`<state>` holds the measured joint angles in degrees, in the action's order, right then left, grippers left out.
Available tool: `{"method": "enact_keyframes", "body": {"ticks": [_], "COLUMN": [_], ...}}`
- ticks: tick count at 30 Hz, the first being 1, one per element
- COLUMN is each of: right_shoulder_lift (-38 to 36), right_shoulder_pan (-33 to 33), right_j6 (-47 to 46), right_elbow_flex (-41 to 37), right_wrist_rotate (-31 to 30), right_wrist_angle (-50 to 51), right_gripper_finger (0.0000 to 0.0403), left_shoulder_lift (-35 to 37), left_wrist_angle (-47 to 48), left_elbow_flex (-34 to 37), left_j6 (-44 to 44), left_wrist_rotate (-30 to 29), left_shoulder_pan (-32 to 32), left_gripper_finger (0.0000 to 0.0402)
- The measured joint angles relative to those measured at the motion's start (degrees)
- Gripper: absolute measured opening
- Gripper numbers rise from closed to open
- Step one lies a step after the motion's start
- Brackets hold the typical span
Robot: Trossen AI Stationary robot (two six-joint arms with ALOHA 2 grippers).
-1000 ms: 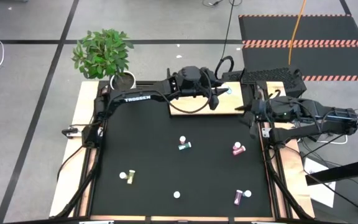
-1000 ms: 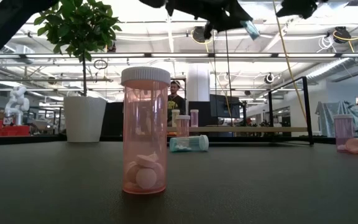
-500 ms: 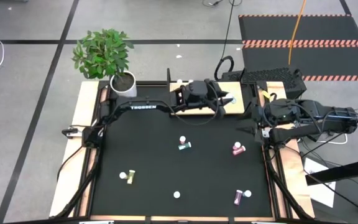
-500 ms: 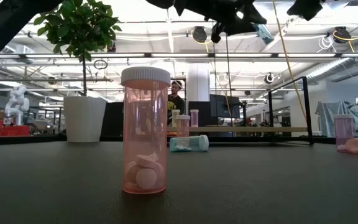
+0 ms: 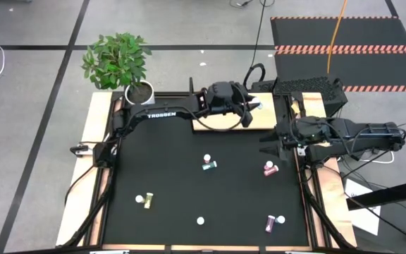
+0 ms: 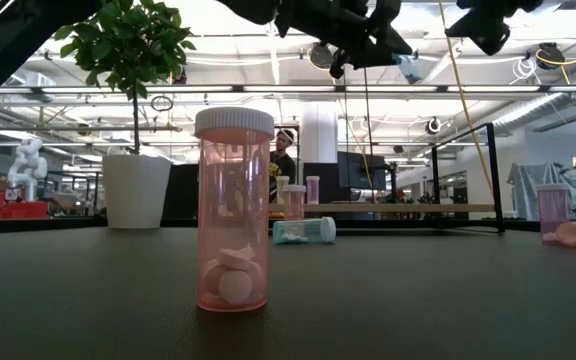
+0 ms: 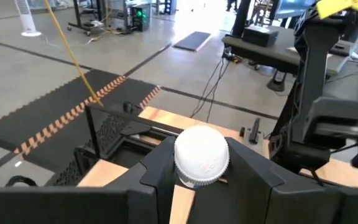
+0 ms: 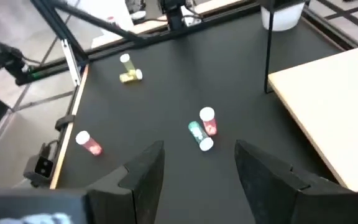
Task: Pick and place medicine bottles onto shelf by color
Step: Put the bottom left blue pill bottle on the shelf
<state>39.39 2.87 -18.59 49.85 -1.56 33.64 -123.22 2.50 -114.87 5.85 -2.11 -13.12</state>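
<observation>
Since a second ago: left tool (image 5: 248, 107) has swung out over the shelf and partly back; right tool (image 5: 272, 141) has reached inward over the desk (image 5: 168, 176).

Shelf (image 5: 270, 120): light-wood board, rigid, directly below the left tool.

Teal bottle (image 7: 201, 155): clamped between the left tool's two fingers, which are closed partway on its body just under the white cap; cap faces the wrist camera, long axis running along the fingers. Judged light, stiff plastic, smooth and apt to slip; hold mid-body, across the long axis.

Right tool: jaws apart, holding nothing.

Loose bottles, all ahead of or below the right tool: magenta one (image 5: 269, 168) nearest; teal-and-pink pair (image 5: 208, 164) touching, teal lying flat; yellow-green one (image 5: 145, 200) farthest.
</observation>
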Motion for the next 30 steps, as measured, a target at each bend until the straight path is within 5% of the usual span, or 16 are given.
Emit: {"method": "enact_keyframes", "body": {"ticks": [19,30], "right_shoulder_lift": [-0.03,0.07], "right_shoulder_pan": [-0.02,-1.7], "right_j6": [-0.12,6.87], "right_elbow_flex": [3.77,3.77], "right_wrist_rotate": [-8.32,-20.41], "right_wrist_angle": [-10.94,-14.06], "right_gripper_finger": [0.0189,0.0189], "left_shoulder_lift": [0.0,-5.32], "left_wrist_angle": [3.83,0.25], "left_elbow_flex": [0.02,0.03], "left_j6": [-8.39,-13.44], "left_wrist_rotate": [4.52,7.83], "left_shoulder_pan": [-7.12,-10.6], "left_gripper_finger": [0.0124,0.0124]}}
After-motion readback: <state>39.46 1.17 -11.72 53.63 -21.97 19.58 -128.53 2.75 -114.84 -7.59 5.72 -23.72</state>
